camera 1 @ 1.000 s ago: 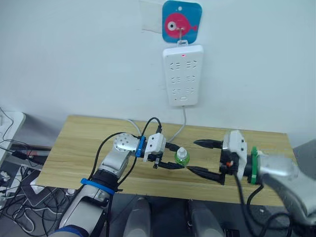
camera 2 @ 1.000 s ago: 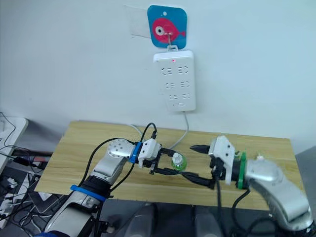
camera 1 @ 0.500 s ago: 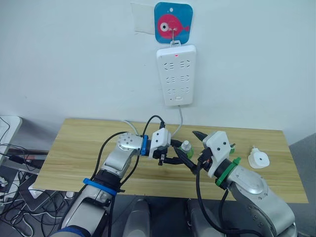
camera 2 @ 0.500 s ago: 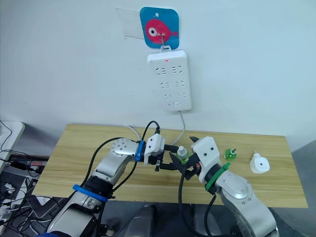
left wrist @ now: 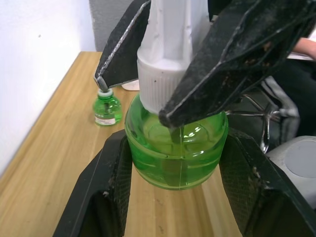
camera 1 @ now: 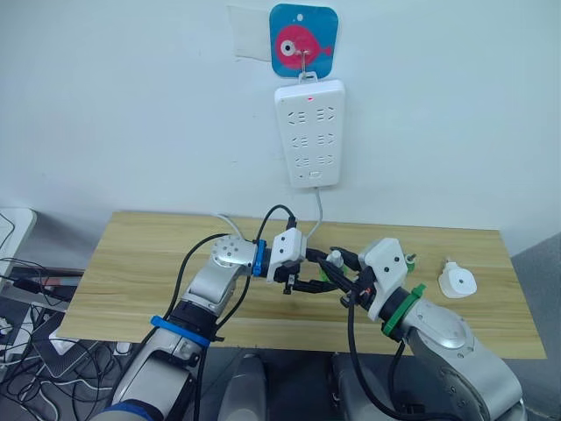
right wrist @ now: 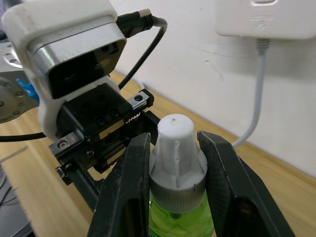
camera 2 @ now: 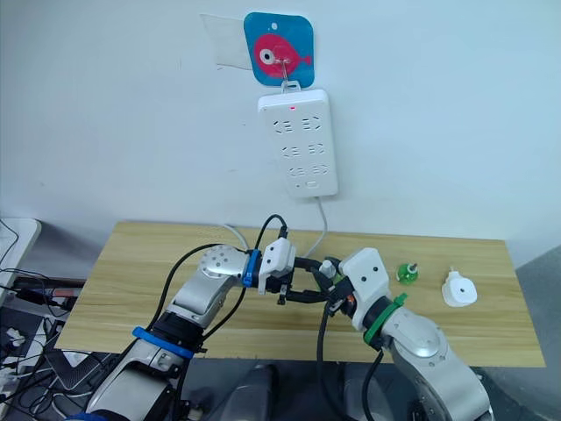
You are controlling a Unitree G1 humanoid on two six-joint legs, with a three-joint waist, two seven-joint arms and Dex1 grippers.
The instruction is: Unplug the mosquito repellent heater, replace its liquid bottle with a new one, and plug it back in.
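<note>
1. The mosquito repellent heater (camera 1: 458, 281) lies unplugged on the wooden worktop (camera 1: 131, 263), well off to the right of the capped bottle, with its round opening showing and no bottle in it.
2. The capped bottle (left wrist: 177, 143), green liquid under a white ribbed cap (right wrist: 176, 148), is held above the worktop below the wall power strip (camera 1: 307, 133), between the two arms.
3. The left pincer (left wrist: 175, 163) is closed on the bottle's green body, one finger on each side. I judge it is there to keep the bottle from turning.
4. The right pincer (right wrist: 175, 163) is closed on the white cap, its fingers (right wrist: 129, 182) pressing the ribbed sides from above. That grip suits twisting the cap off against the left pincer's hold.
5. A second green bottle (camera 2: 406, 273) stands uncapped on the worktop, between the capped bottle and the heater and just beside the heater. It is probably the spent one, though the frames cannot confirm that.
6. The power strip hangs on the wall under a blue fish sign (camera 1: 304, 40), its cord (camera 1: 317, 210) running down to the worktop. Its sockets are free, and a small red light shows at its top.
7. By my reading, the task is midway: heater out, new bottle being opened, fitting and replugging not yet done.
</note>
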